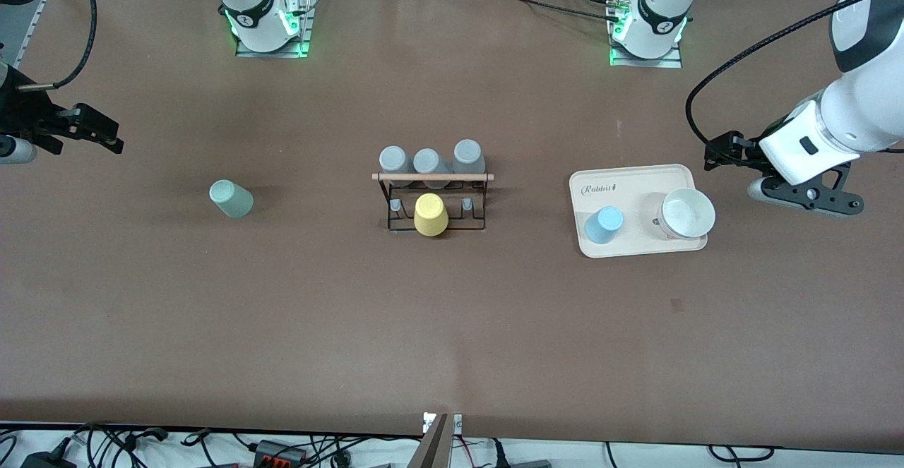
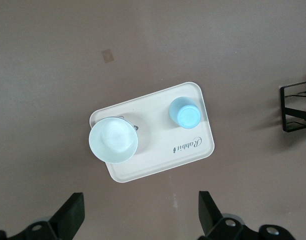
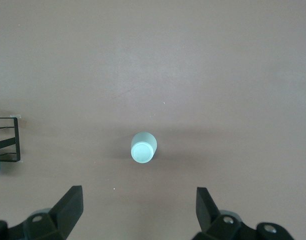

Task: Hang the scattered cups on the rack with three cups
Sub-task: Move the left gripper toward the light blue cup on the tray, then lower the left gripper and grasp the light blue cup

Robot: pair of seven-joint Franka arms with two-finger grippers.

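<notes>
The pale mint green cup (image 1: 231, 198) stands upside down on the table toward the right arm's end; it also shows in the right wrist view (image 3: 143, 147). The light blue cup (image 1: 604, 225) stands upside down on the cream tray (image 1: 635, 178); it also shows in the left wrist view (image 2: 185, 112). The black wire rack (image 1: 434, 203) with a wooden rod (image 1: 432, 177) stands mid-table. It holds three grey cups (image 1: 426, 162) and a yellow cup (image 1: 431, 214). My left gripper (image 2: 141, 215) is open and empty, high beside the tray. My right gripper (image 3: 139, 210) is open and empty, high beside the mint cup.
A white bowl (image 1: 686, 212) sits on the tray beside the blue cup, toward the left arm's end. The rack's edge shows in the left wrist view (image 2: 295, 107) and in the right wrist view (image 3: 5, 140). The brown table (image 1: 452, 327) spreads wide around all of this.
</notes>
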